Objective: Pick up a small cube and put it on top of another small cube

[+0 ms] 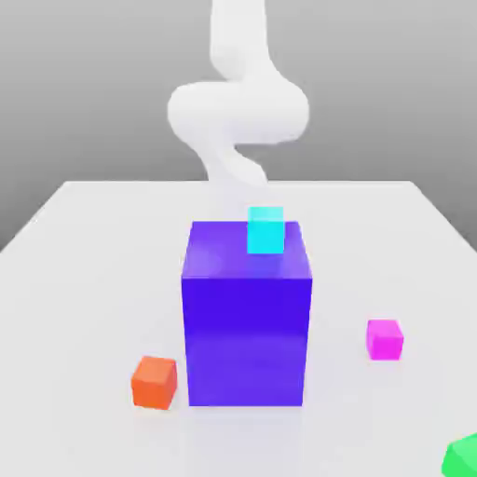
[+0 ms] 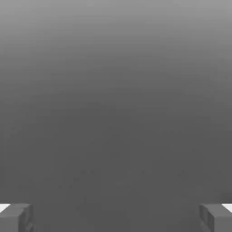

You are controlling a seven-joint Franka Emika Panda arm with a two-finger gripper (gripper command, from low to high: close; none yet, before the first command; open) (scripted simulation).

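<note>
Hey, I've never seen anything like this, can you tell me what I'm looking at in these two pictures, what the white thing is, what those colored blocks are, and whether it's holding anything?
These are simulator renders, not photos. The white curved shape is a robot arm, seen from a camera off the arm. On the pale table stands a large blue block with a small cyan cube on or just behind its top. An orange cube sits toward that view's left, a magenta cube toward its right, and a green cube at the corner. The other picture comes from a camera on the arm's hand: the gripper has two grey fingertips spread apart, open, holding nothing.
</note>
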